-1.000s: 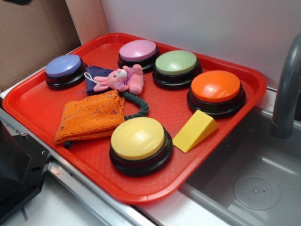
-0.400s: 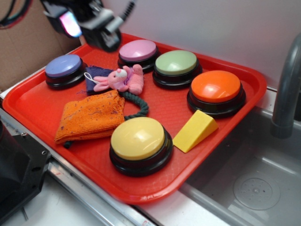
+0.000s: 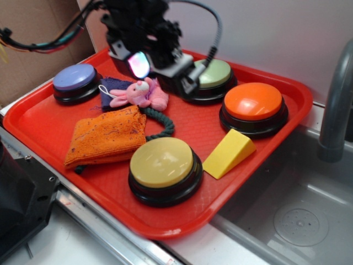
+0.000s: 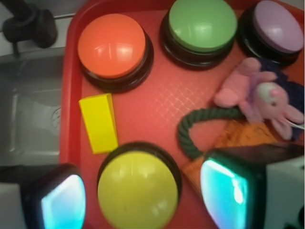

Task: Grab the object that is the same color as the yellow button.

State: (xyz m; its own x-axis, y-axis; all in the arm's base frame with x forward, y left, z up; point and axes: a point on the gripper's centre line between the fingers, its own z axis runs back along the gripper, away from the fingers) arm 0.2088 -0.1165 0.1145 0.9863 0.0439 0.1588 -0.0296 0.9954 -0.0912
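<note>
On the waffle-textured tray [image 3: 49,124], the smooth wedge [image 4: 98,122] lies below the spread end effector [image 4: 143,191].

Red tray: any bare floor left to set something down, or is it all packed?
Barest patch on the red tray: left front, between the blue button, orange cloth and rim. A smaller gap lies mid-tray, bordered by the green rope, orange button, yellow wedge and yellow button. The back row under the gripper is crowded.

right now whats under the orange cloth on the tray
A dark green rope loops out from beneath the orange cloth, and its other end pokes out at the cloth's front left. The stretch between is covered. The red tray lies below.
</note>
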